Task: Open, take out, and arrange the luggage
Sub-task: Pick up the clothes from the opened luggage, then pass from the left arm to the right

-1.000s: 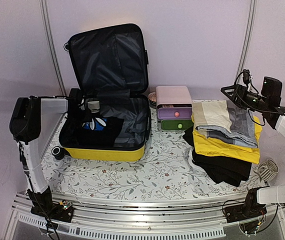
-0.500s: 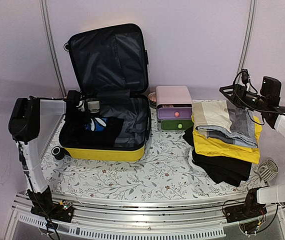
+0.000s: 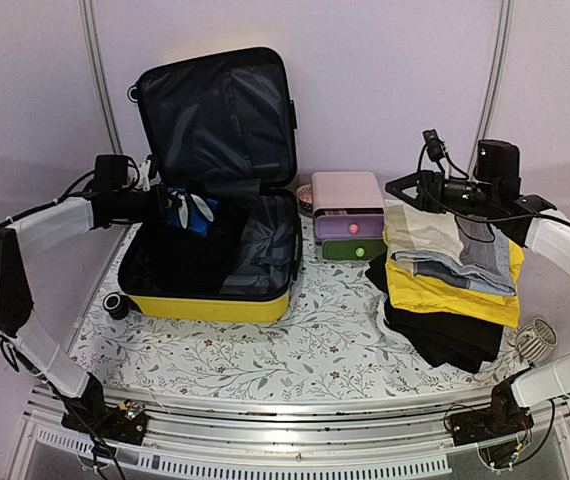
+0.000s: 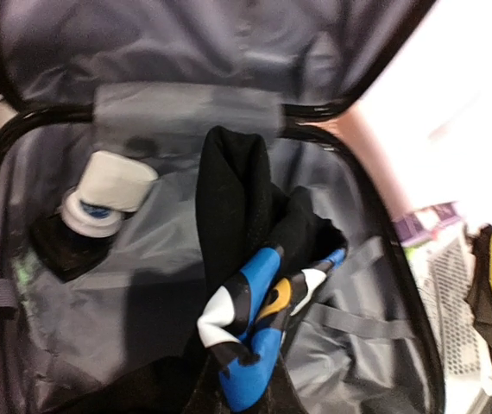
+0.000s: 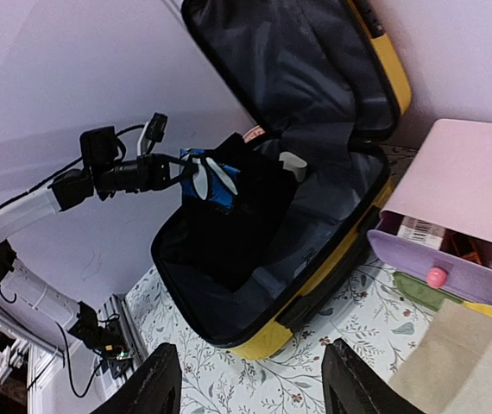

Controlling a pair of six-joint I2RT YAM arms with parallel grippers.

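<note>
The yellow luggage (image 3: 210,305) lies open at the left of the table, its lid (image 3: 215,110) upright and the black lining showing. My left gripper (image 3: 172,205) is shut on a black garment with a blue, white and orange print (image 3: 193,212), which hangs above the luggage's left side. In the left wrist view the garment (image 4: 246,310) dangles close below the camera and my fingers are hidden. A white-capped bottle (image 4: 108,194) lies inside the shell. My right gripper (image 3: 397,188) (image 5: 250,349) hovers open and empty above the folded clothes.
A pink-and-green drawer box (image 3: 348,215) stands right of the luggage. A stack of folded clothes (image 3: 450,270) in beige, grey, yellow and black fills the right side. A white mesh basket (image 3: 535,340) sits at the far right edge. A small black round thing (image 3: 115,305) sits at the luggage's front left corner.
My left gripper shut on the black garment and lifted it up. My right arm swung left over the clothes stack.
</note>
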